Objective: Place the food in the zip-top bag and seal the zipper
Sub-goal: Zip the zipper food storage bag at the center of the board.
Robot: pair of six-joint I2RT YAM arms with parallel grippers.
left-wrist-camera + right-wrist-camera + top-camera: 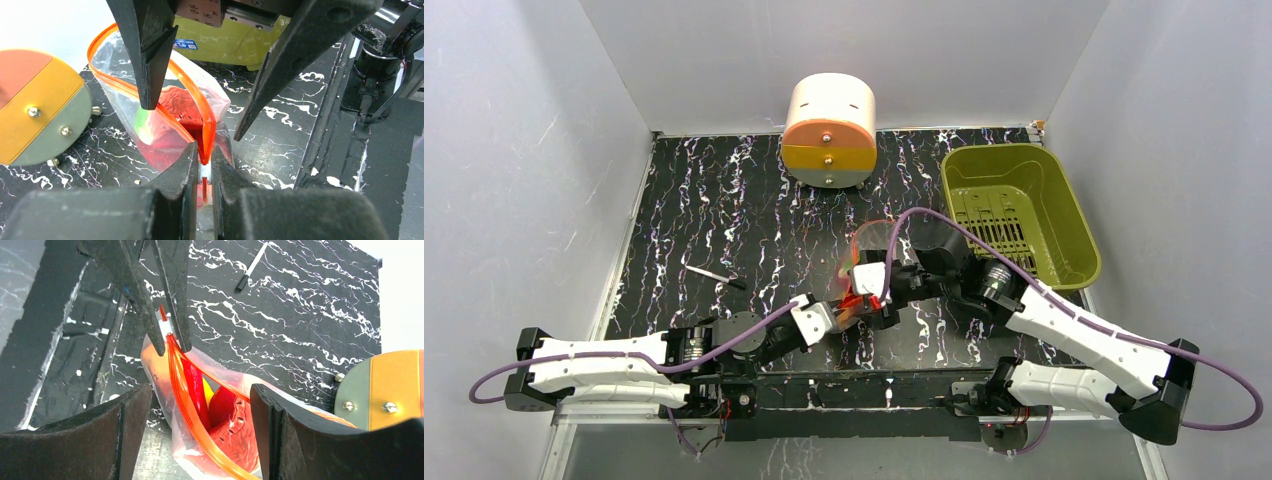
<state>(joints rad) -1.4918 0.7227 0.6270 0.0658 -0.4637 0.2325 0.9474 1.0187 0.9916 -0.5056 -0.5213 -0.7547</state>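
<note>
Zip-top bag point(147, 132), left tool point(203, 161) pinching zipper point(178, 390), green bin point(1072, 225) and pen point(714, 275) nearby

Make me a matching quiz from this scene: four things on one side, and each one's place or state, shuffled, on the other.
1 left gripper
2 right gripper
3 green bin
4 pen

A far right of the table
B open, at the zip-top bag
C lying left of the bag
D shut on the zipper

Pairs: 1-D, 2-B, 3-A, 4-C
</note>
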